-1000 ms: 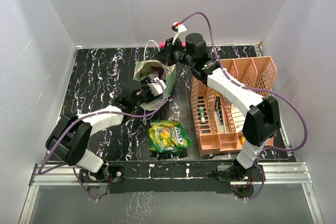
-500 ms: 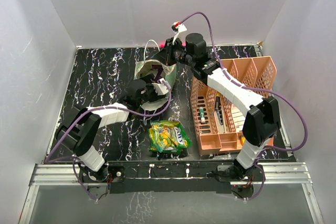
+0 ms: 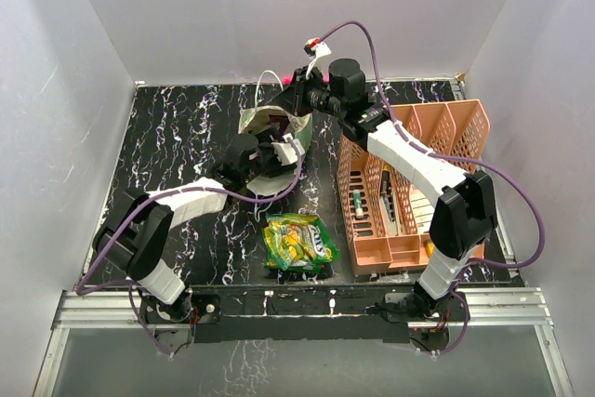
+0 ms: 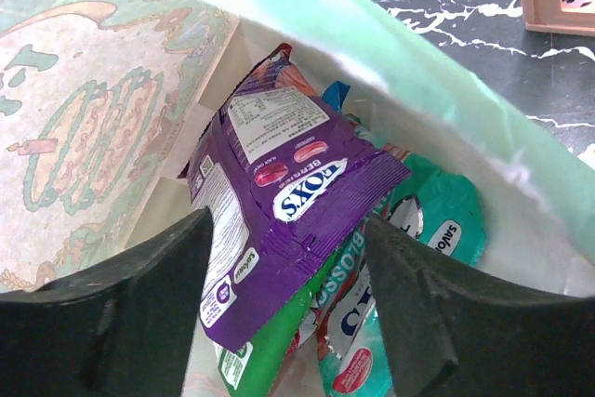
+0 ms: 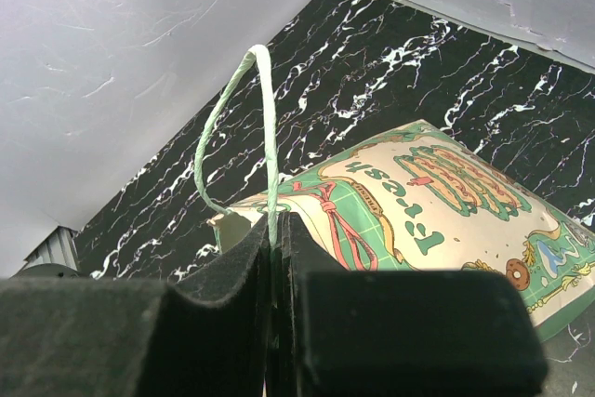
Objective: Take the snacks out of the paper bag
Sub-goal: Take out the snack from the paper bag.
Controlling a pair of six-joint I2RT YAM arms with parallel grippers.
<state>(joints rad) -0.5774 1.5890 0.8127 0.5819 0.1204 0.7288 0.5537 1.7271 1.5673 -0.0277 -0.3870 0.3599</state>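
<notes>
The paper bag (image 3: 270,125) lies tipped at the table's middle back, cream with green print, mouth toward the front. My right gripper (image 3: 296,99) is shut on the bag's rim by its pale cord handle (image 5: 268,109), holding it up. My left gripper (image 4: 286,323) is open inside the bag's mouth (image 3: 277,157), its jaws either side of a purple Fox's packet (image 4: 279,220). A green packet (image 4: 256,360) and a teal packet (image 4: 437,220) lie under and beside it. A yellow-green packet (image 3: 298,242) lies on the table near the front.
A peach slotted organiser (image 3: 409,183) with small items stands right of the bag, close to my right arm. The black marbled table (image 3: 177,137) stretches left of the bag. White walls enclose the back and sides.
My left gripper has moved up and right, deeper into the bag's mouth. The right gripper and bag have stayed in place.
</notes>
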